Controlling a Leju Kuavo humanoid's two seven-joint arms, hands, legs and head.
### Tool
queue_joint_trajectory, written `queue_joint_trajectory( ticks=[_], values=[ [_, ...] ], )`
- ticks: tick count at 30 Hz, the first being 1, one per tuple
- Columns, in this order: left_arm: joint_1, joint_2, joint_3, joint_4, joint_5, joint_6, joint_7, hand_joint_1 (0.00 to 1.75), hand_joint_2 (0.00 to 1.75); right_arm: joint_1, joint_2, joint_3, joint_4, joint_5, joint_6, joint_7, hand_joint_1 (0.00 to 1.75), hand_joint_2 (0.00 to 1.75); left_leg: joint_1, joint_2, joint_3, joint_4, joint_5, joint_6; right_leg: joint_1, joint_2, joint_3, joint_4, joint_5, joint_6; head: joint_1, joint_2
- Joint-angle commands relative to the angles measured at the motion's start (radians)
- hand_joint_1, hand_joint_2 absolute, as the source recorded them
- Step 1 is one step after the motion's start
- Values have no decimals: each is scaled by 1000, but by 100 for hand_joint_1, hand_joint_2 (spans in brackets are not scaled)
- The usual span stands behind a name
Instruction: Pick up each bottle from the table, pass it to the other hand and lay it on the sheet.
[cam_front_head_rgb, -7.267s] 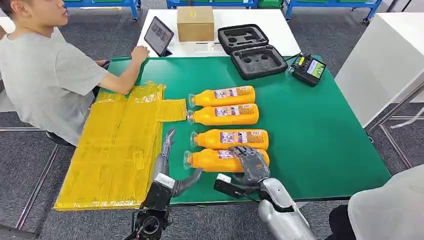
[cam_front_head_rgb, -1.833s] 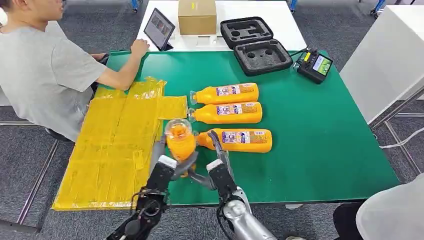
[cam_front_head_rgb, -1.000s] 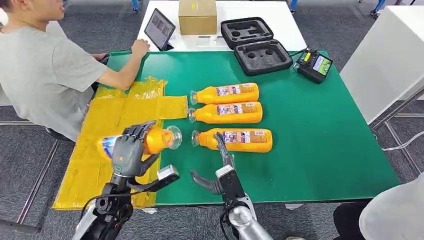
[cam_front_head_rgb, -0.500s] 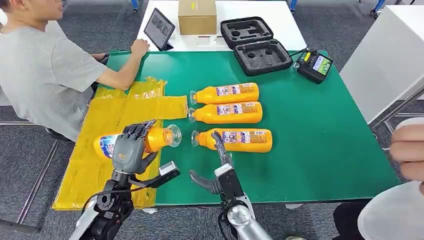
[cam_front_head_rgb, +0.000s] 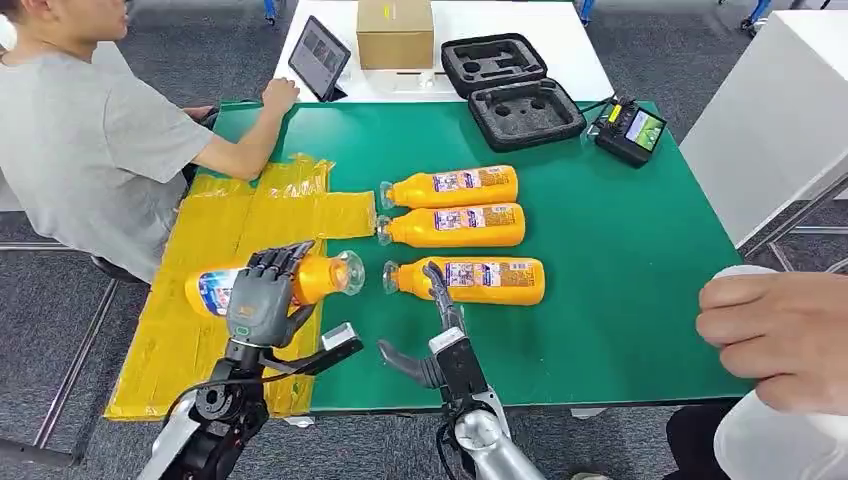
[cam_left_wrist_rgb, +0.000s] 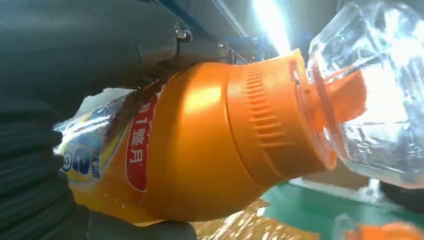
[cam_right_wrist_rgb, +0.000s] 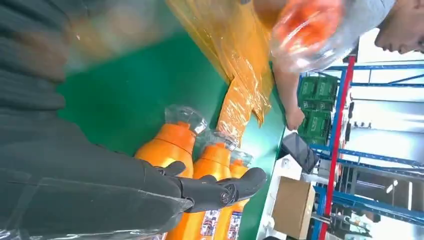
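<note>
Orange and full-looking, the held bottle (cam_front_head_rgb: 268, 283) lies on its side in the left hand (cam_front_head_rgb: 260, 297), above the yellow sheet (cam_front_head_rgb: 215, 300) near that sheet's edge beside the green table (cam_front_head_rgb: 620, 260). The fingers wrap its body between the blue-and-white label end and the shoulder, with the clear cap (cam_front_head_rgb: 349, 271) pointing toward the table's middle. In the left wrist view the bottle (cam_left_wrist_rgb: 200, 150) shows a ribbed orange collar under that clear cap (cam_left_wrist_rgb: 370, 90).

Just beside it, the right hand (cam_front_head_rgb: 437, 310) hovers over the table's near edge holding nothing, fingers apart and reaching toward the nearest lying bottle (cam_front_head_rgb: 470, 280). Behind that one lie the middle bottle (cam_front_head_rgb: 455, 226) and the far bottle (cam_front_head_rgb: 450, 188), all parallel with caps toward the sheet.

I judge these bottles to be stiff, fairly heavy with liquid and smooth-skinned, so likely to roll or slip. The labelled mid-body is the place to grip, not the cap, which may be brittle. Whether the held bottle already touches the sheet I cannot tell.

A person's hand (cam_front_head_rgb: 785, 335) shows at the table's near right corner. Another person (cam_front_head_rgb: 85, 140) sits at the far left corner. A black foam case (cam_front_head_rgb: 510, 95), a cardboard box (cam_front_head_rgb: 393, 33) and a tablet (cam_front_head_rgb: 317, 58) lie beyond.
</note>
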Motion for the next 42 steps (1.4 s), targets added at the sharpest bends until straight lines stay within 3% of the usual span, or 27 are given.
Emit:
queue_joint_trajectory(
  ticks=[1, 10, 14, 23, 24, 25, 35, 37, 38, 39, 42],
  values=[
    [-94, 21, -77, 170, -40, -37, 47, 175, 175, -45, 1, -24, 68, -12, 12, 0, 0, 175, 0, -2, 3, -1, 0, -1, 0, 0, 3, 0, 0, -1, 0, 0],
    [-94, 21, -77, 170, -40, -37, 47, 175, 175, -45, 1, -24, 68, -12, 12, 0, 0, 175, 0, -2, 2, -1, 0, -1, 0, 0, 2, 0, -1, 0, 0, 0],
    [-132, 18, -107, 260, -94, -148, 128, 175, 175, -63, 4, -30, 107, -24, 32, 0, 0, 175, 0, -2, 2, 0, 0, -1, 0, 0, 2, 0, 0, -1, 0, 0],
    [-315, 13, -81, 594, 3, -267, 120, 175, 175, -55, 2, -45, 111, -38, 42, 0, 0, 175, 1, -4, 3, 0, 0, -1, 0, -1, 4, 0, -1, -1, 0, 0],
    [-424, 16, -95, 744, -85, -299, 267, 175, 175, -76, 14, -57, 164, -45, 51, 0, 0, 175, 0, -3, 3, -1, 1, -1, 0, -1, 3, 0, 0, -1, 0, 0],
    [-481, 14, -66, 814, -66, -283, 235, 175, 175, -82, 19, -58, 171, -40, 49, 0, 0, 175, 1, -4, 2, 0, 1, -1, 1, -1, 3, 0, 0, -1, 0, 0],
    [-551, 33, 8, 883, -18, -338, 255, 175, 175, -87, 30, -42, 187, -31, 56, 0, 0, 175, 1, -1, 2, 0, 2, -1, 1, 1, 2, 1, 1, -1, 0, 0],
    [-556, 36, 3, 889, -34, -337, 272, 145, 175, -88, 29, -44, 193, -34, 52, 0, 0, 175, 1, -1, 2, 0, 1, -2, 2, 1, 3, 1, 1, -1, 0, 0],
    [-559, 36, -1, 893, -40, -341, 280, 31, 175, -88, 28, -45, 194, -35, 53, 0, 0, 175, 1, 0, 2, 0, 2, -2, 1, 1, 2, 1, 1, 0, 0, 0],
    [-563, 34, -3, 898, -45, -355, 281, 26, 175, -89, 28, -45, 195, -36, 52, 0, 0, 175, 1, -1, 3, 1, 1, -2, 1, 2, 3, 1, 0, -1, 0, 0],
    [-570, 26, 9, 901, -32, -375, 264, 33, 175, -90, 27, -46, 196, -38, 52, 0, 0, 175, 1, -2, 2, 1, 2, -2, 1, 1, 3, 2, 0, -1, 0, 0]
  ],
)
